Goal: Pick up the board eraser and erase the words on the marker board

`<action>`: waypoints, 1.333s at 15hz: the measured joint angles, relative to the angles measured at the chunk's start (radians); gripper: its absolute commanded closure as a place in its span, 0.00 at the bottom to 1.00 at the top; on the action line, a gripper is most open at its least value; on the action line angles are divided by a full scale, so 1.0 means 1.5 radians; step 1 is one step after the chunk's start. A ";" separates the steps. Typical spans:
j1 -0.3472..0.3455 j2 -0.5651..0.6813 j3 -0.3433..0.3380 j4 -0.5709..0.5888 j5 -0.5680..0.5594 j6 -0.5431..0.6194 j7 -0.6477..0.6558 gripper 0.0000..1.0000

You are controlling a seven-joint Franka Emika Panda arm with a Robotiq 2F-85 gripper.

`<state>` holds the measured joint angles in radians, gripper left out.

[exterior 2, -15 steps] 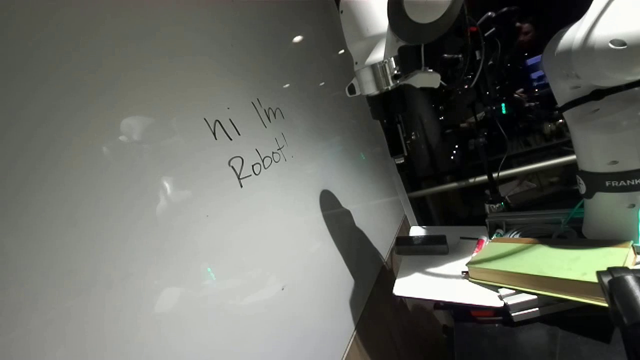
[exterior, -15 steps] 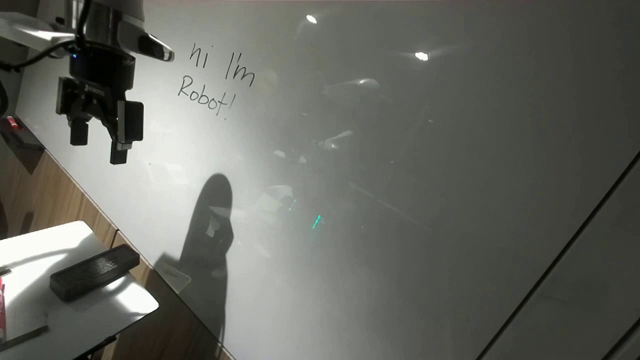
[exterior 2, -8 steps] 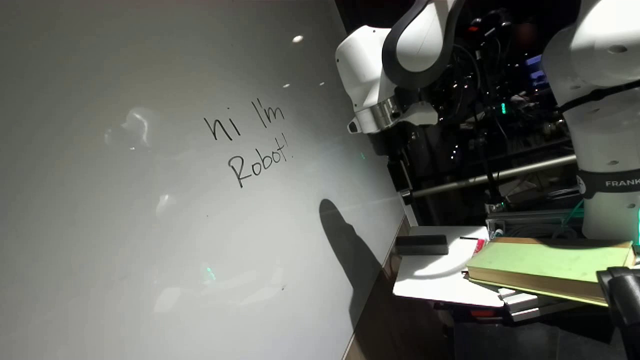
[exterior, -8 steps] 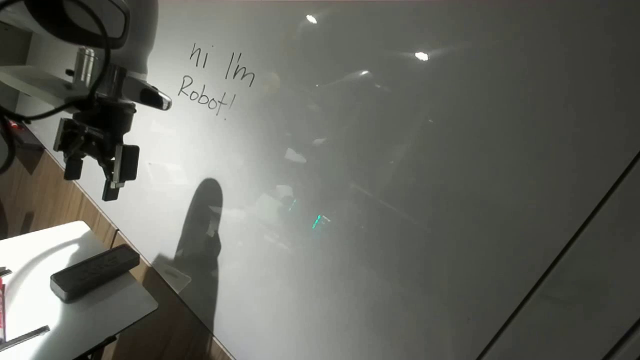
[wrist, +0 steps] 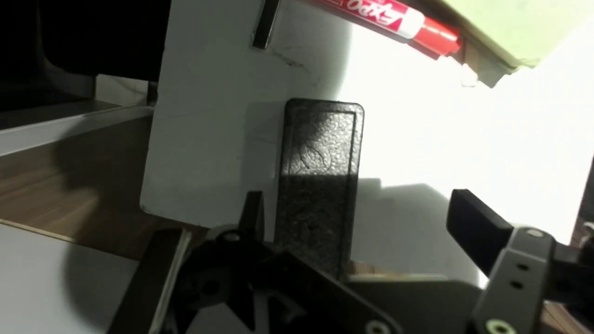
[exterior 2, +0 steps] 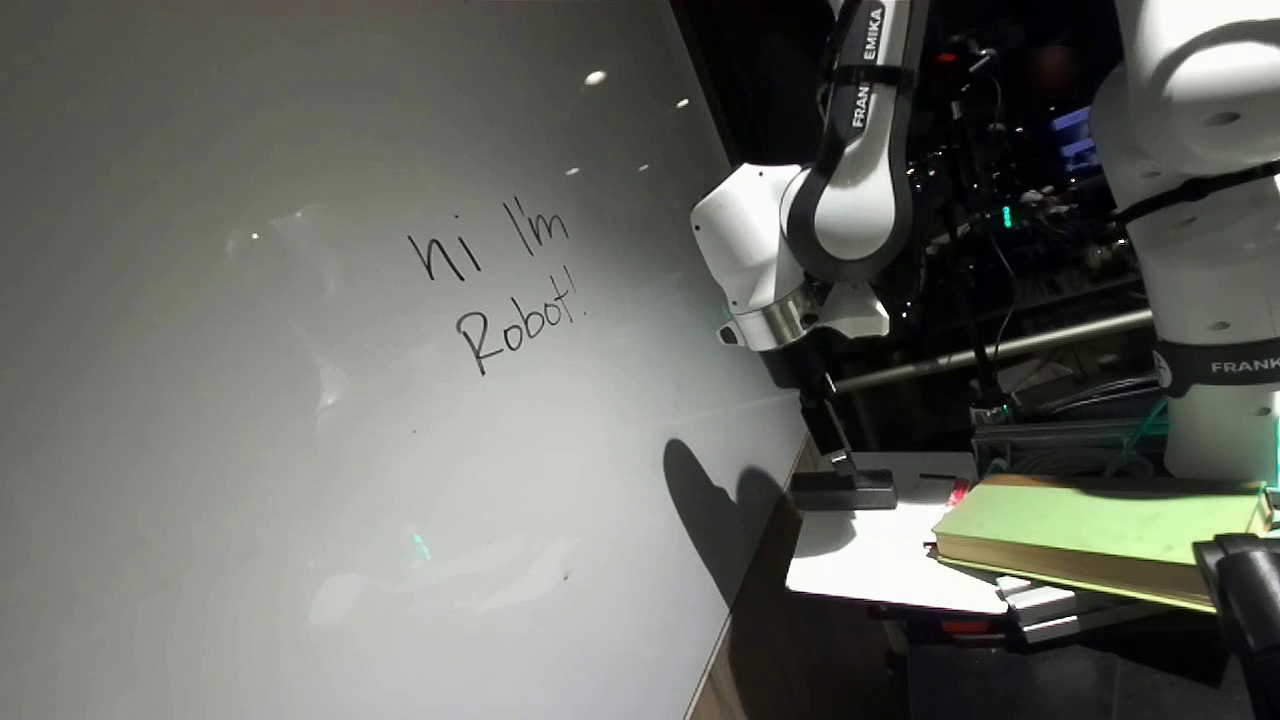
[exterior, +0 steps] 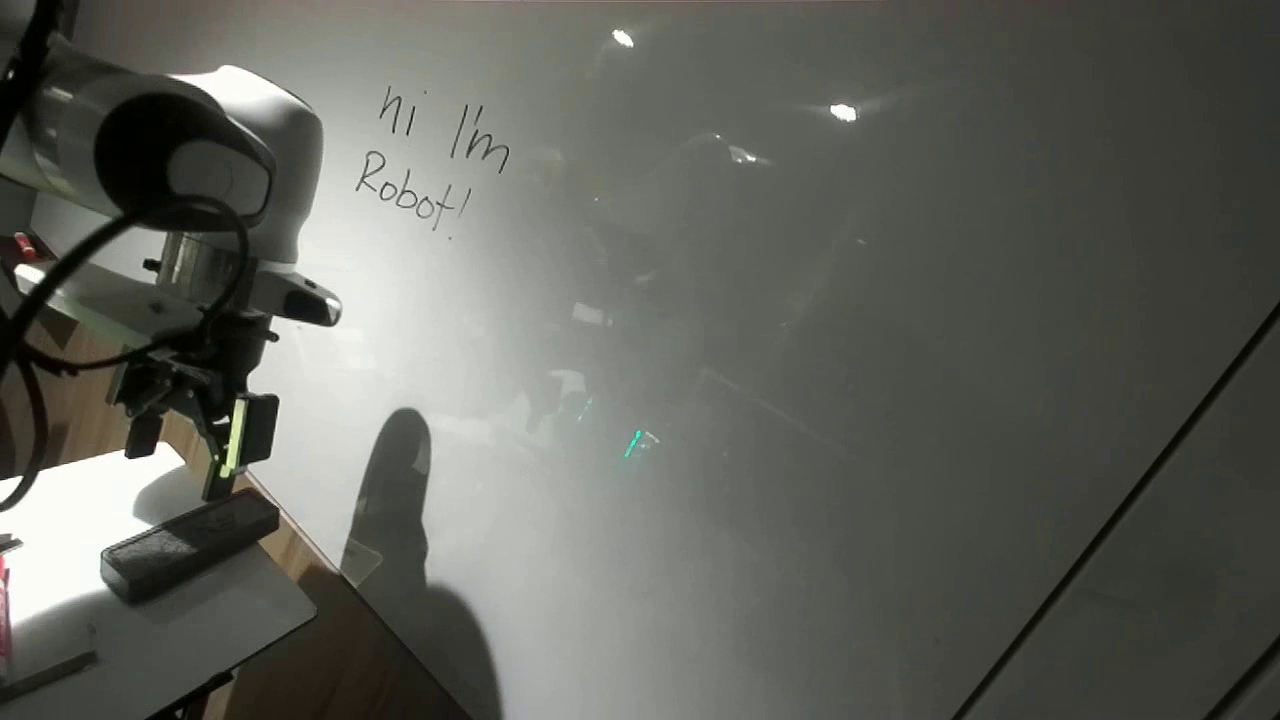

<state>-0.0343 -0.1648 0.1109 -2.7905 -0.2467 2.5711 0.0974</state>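
Observation:
The board eraser (wrist: 320, 171), a dark grey block, lies flat on the small white table top (wrist: 195, 139). It shows in both exterior views (exterior: 190, 548) (exterior 2: 820, 492). My gripper (wrist: 357, 204) is open and empty, just above the eraser. In the wrist view the eraser appears between the two fingers, nearer the left one; its near end is hidden behind the gripper. The gripper also shows in both exterior views (exterior: 180, 465) (exterior 2: 842, 463). The words "hi I'm Robot!" (exterior: 405, 195) (exterior 2: 520, 325) stand on the large white marker board (exterior: 800, 400) (exterior 2: 300, 450).
A red marker pen (wrist: 385, 16) and a thin dark strip (wrist: 267, 25) lie on the table top. A thick green book (exterior 2: 1090, 530) lies at the table's side. The board's lower edge runs close to the table. A black cable (exterior: 90, 250) loops beside the arm.
The arm has come down from high beside the board to just above the eraser on the table. Its shadow on the board has shifted. The eraser and words have not moved.

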 measured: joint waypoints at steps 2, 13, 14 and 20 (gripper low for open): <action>-0.015 0.052 -0.009 0.000 -0.046 0.044 0.019 0.00; 0.018 0.112 -0.060 0.024 -0.146 0.139 0.070 0.00; 0.023 0.100 -0.059 0.025 -0.146 0.138 0.070 0.00; 0.025 0.085 -0.063 0.024 -0.153 0.138 0.075 0.00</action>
<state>0.0027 -0.0372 0.0167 -2.7538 -0.4760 2.7774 0.2093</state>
